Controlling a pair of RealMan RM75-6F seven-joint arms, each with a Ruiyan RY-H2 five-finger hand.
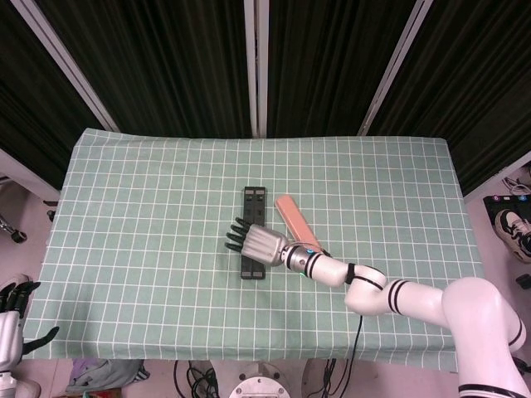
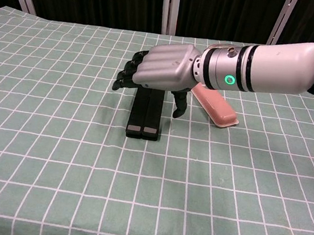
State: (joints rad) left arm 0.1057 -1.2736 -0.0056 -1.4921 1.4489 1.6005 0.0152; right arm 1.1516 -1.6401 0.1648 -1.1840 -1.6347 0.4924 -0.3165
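The black folded stand (image 1: 253,235) lies flat near the middle of the green checked tablecloth (image 1: 149,207), its long side running away from the robot. In the chest view its near end (image 2: 144,116) shows below the hand, with two small grey pads at the tip. The right hand (image 1: 257,243) hovers over the stand's nearer half, palm down, fingers (image 2: 126,75) spread and reaching past the stand's left edge, thumb hanging down on the right side. It holds nothing; whether any fingertip touches the stand cannot be told from either view (the chest view suggests a gap beneath the palm). The right forearm, with a lit green ring at the wrist, stretches in from the right and crosses over the near end of the pink case (image 1: 292,218), which lies just beside the stand, angled toward the right. The left hand (image 1: 10,319) rests well apart at the table's near left corner, off the cloth, fingers apart and holding nothing.
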